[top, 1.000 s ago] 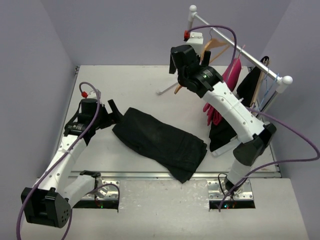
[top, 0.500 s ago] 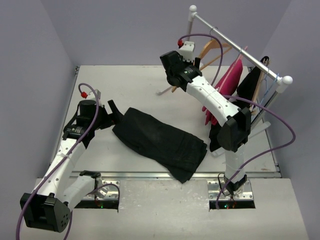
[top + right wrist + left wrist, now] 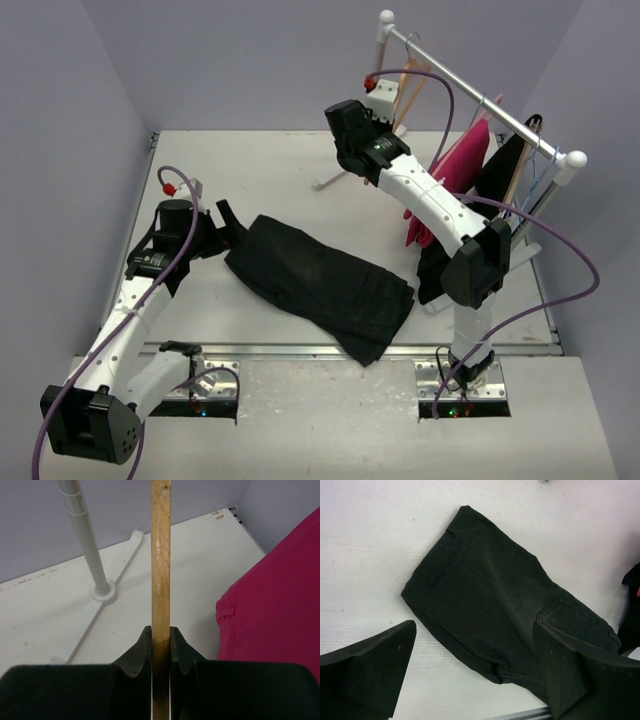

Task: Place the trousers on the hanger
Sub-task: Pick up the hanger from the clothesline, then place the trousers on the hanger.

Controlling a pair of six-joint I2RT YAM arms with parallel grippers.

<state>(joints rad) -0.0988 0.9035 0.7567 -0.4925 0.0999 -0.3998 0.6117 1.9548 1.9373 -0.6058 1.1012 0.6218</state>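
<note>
The black trousers (image 3: pixel 320 280) lie folded flat across the middle of the table, and they lie across the middle of the left wrist view (image 3: pixel 495 605). My left gripper (image 3: pixel 225 225) hovers open at their left end, its jaws wide apart (image 3: pixel 474 630) over the fabric's edge, touching nothing. The tan wooden hanger (image 3: pixel 408 80) hangs from the rail at the back right. In the right wrist view its wooden bar (image 3: pixel 160 555) runs straight up between the fingers. My right gripper (image 3: pixel 160 632) is shut on that bar; in the top view its fingers (image 3: pixel 380 112) sit just below the rail.
A white clothes rack with a silver rail (image 3: pixel 480 90) stands at the back right; its post (image 3: pixel 82 530) and foot rest on the table. A magenta garment (image 3: pixel 460 165) (image 3: pixel 275 590) and another black garment (image 3: pixel 500 165) hang beside the hanger.
The right gripper has closed on the hanger's bar, and the hanger has turned more edge-on under the rail. The left arm and the trousers have not moved.
</note>
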